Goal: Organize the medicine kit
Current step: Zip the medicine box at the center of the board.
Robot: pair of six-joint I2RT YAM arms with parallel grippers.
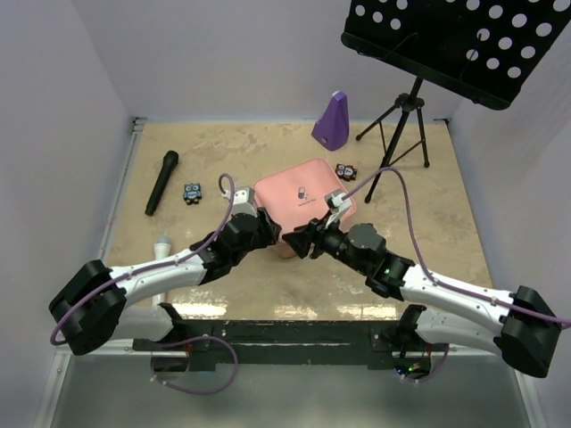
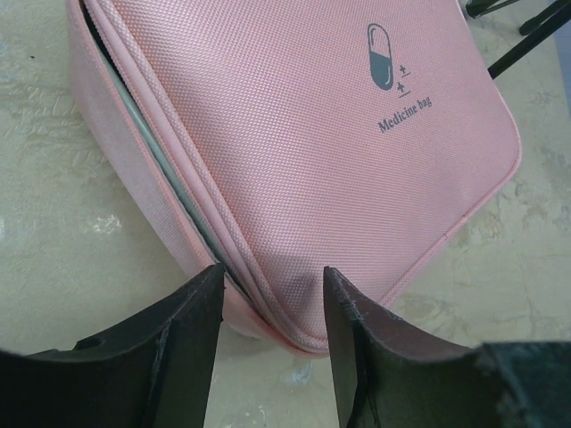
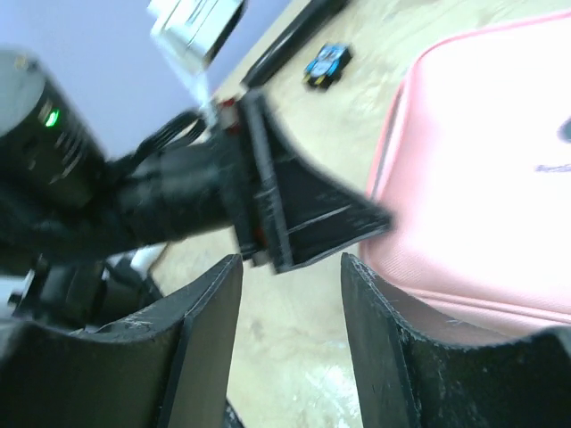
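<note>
Left gripper (image 2: 272,278) jaws stood about half apart, straddling near corner of kit (image 2: 339,160) at zip seam; could not tell whether fingers (image 2: 192,343) pressed fabric. Lid (image 2: 357,205) sat slightly ajar along one side, grey lining (image 2: 165,165) showing in gap. Right gripper (image 3: 293,264) jaws also about half apart, nothing between them, one finger just beside kit's edge. Kit lay flat in middle of table (image 1: 268,143), logo up, both grippers at its near edge.
</note>
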